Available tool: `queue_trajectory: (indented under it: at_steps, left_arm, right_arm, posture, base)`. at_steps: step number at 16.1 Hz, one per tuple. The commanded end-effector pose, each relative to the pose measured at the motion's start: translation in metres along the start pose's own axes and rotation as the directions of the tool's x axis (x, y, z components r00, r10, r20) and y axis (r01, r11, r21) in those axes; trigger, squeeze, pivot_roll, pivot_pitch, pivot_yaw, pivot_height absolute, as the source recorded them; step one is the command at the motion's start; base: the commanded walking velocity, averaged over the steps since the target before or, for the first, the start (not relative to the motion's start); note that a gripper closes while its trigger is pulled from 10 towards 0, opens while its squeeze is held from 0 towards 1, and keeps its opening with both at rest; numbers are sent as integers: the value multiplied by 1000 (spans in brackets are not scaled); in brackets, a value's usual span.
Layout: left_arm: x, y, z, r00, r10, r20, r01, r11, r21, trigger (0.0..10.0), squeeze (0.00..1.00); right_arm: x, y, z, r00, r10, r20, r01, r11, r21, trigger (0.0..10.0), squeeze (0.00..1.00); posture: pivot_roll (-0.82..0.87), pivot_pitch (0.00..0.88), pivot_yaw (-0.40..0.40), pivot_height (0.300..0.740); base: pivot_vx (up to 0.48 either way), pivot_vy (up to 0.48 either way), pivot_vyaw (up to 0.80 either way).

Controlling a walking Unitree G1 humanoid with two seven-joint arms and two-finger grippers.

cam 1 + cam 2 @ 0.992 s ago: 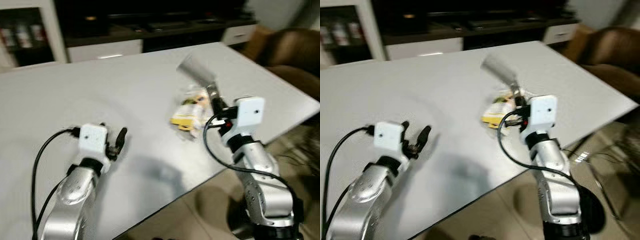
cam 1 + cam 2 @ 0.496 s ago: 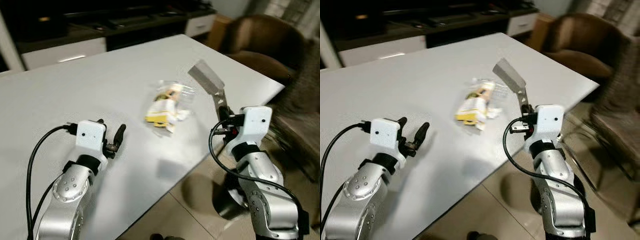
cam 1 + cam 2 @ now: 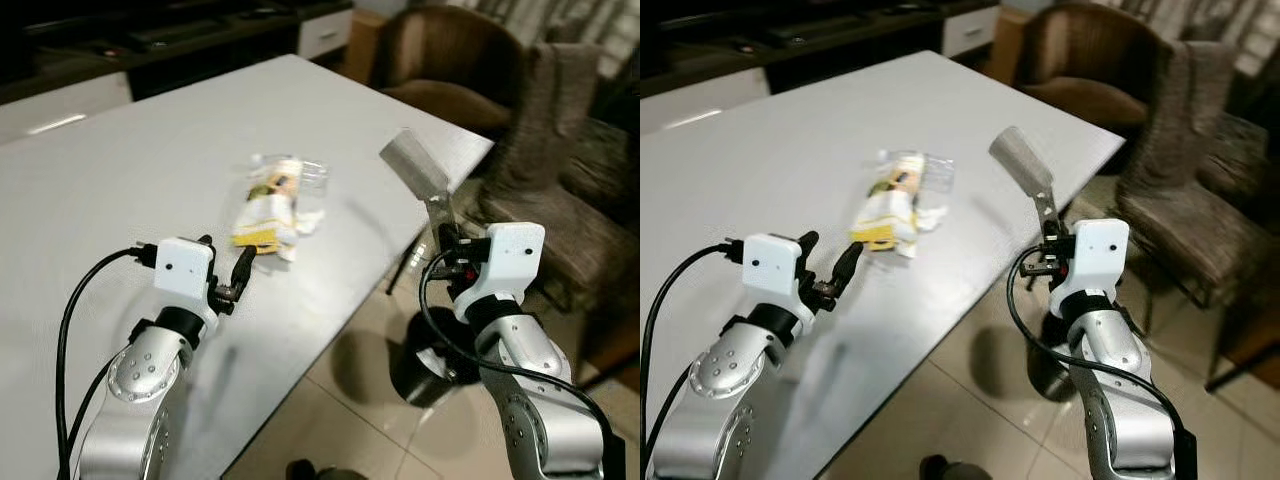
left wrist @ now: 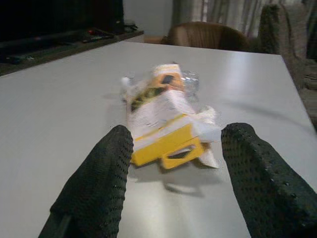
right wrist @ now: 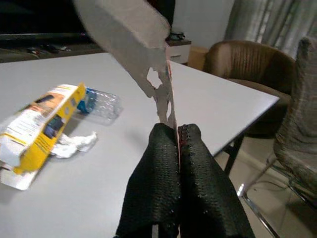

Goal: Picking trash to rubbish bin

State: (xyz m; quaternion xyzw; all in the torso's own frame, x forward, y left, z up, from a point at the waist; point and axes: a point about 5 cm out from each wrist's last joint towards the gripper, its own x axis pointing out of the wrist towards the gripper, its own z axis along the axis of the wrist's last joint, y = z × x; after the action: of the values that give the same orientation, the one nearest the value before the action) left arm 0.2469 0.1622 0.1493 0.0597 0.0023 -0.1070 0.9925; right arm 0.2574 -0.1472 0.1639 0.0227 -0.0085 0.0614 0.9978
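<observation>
Right gripper [image 5: 177, 136] on my rig is clamped on a torn grey cardboard scrap [image 3: 414, 167], which stands up from the pinched fingertips [image 5: 163, 144]. It sits past the edge of the white table [image 3: 120, 160], over the tiled floor [image 3: 350, 420], and I can make out a dark round bin [image 3: 430, 365] on the floor just below and behind the forearm.

My left gripper [image 4: 176, 148] hovers low over the tabletop with its fingers [image 4: 106, 163] spread apart, holding nothing. Just ahead of it lies the trash: a yellow and white carton [image 4: 163, 124], with crumpled white paper [image 5: 74, 144] beside it and a flattened clear plastic bottle [image 5: 101, 101] touching its far end. Beyond the right arm, across the table corner, stand brown chairs [image 3: 450, 50].
</observation>
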Motion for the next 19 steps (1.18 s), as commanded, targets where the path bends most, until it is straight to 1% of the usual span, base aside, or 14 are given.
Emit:
queue_trajectory:
  at_steps: [1, 7, 9, 13, 15, 19]
  left_arm:
    - [-1, -5, 3, 1000, -15, 18, 15, 1000, -5, 10000, 0]
    - [-2, -7, 1, 1000, -22, 14, 22, 1000, -16, 10000, 0]
    - [-3, -9, 0, 1000, -27, 11, 27, 999, -22, 10000, 0]
    - [-5, -11, -2, 999, -37, 6, 37, 999, -30, 10000, 0]
    - [-6, -13, -4, 999, -39, -2, 38, 998, -52, 10000, 0]
    - [-7, -14, -6, 998, -56, -20, 56, 998, -37, 10000, 0]
  right_arm:
    - [-2, -3, 3, 1000, -4, 3, 4, 1000, 2, 10000, 0]
    - [-4, -2, 2, 1000, 15, -21, -15, 1000, 10, 10000, 0]
    - [-5, -2, -1, 999, 25, -45, -24, 999, 29, 10000, 0]
    - [-7, -1, -5, 996, 39, -80, -36, 999, 36, 10000, 0]
    - [-10, 1, -10, 993, 46, -113, -40, 998, 53, 10000, 0]
    - [-12, 2, -13, 990, 51, -128, -43, 997, 71, 10000, 0]
  posture:
    - [-23, 0, -105, 740]
    - [-28, 0, -126, 740]
    - [-24, 0, -132, 740]
    - [-24, 0, -132, 740]
    - [-24, 0, -132, 740]
    - [-22, 0, -129, 740]
  base:
    - [0, 0, -769]
    - [0, 0, -765]
    - [0, 0, -528]
    - [0, 0, 0]
    - [0, 0, 0]
    - [0, 0, 0]
